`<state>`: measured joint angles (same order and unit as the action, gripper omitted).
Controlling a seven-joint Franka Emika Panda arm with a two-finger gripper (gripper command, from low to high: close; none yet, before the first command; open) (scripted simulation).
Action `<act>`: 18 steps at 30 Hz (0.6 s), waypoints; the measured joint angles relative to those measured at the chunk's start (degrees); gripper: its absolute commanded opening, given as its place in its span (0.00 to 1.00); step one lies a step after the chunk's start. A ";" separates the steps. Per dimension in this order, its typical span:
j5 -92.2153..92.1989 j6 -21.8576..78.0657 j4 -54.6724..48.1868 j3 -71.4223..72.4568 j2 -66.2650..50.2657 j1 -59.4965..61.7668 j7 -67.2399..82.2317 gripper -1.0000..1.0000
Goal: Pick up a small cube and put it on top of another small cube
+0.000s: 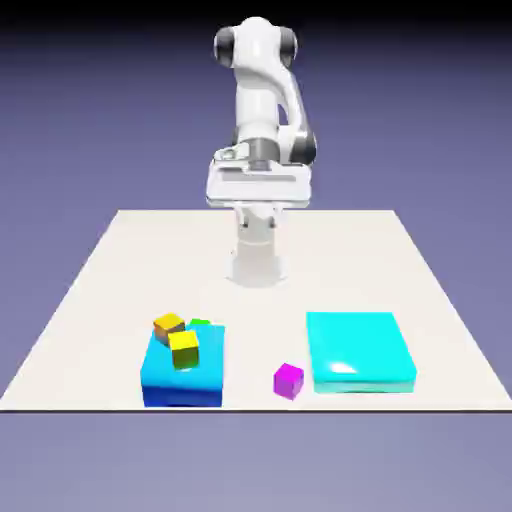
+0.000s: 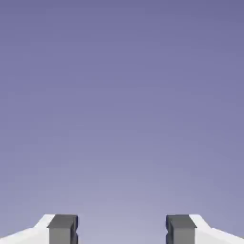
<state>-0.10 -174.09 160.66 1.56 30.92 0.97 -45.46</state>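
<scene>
- Left of centre, low in the exterior view, yellow cube (image 1: 184, 349) and orange cube (image 1: 168, 324) crowd the blue block (image 1: 182, 385): a sloppy placement might knock them off
- Small magenta cube (image 1: 288, 380) sits on the counter (image 1: 120, 260) lower-middle, beside the cyan block (image 1: 360, 352); a descending finger could clip that block
- Claw (image 2: 122, 229) stands apart, empty, far above

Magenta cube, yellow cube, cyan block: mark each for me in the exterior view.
magenta cube (image 1: 288, 380): exterior view, middle of its top and front faces.
yellow cube (image 1: 184, 349): exterior view, its front face.
cyan block (image 1: 358, 345): exterior view, centre of its flat top.
</scene>
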 measured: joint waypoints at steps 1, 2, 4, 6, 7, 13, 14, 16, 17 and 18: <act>-0.08 -0.07 -0.28 1.29 -1.44 1.37 -2.49 0.50; -0.17 -0.14 -0.56 2.58 -2.88 2.75 -4.98 0.50; -0.33 -0.29 -1.12 5.16 -5.75 5.49 -9.97 0.50; -0.50 -0.43 -1.67 7.74 -8.63 8.24 -14.95 0.50; -0.58 -0.50 -1.95 9.03 -10.06 9.62 -17.44 0.50; -1.08 -0.94 -3.63 16.78 -18.69 17.86 -32.39 0.50; -1.16 -1.01 -3.91 18.07 -20.13 19.23 -34.88 0.50; -1.32 -1.15 -4.46 20.65 -23.00 21.98 -39.87 0.50; -1.41 -1.23 -4.74 21.94 -24.44 23.35 -42.36 0.50; -1.49 -1.30 -5.02 23.23 -25.88 24.73 -44.85 0.50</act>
<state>-1.59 -175.39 155.64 24.78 5.05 25.70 -90.31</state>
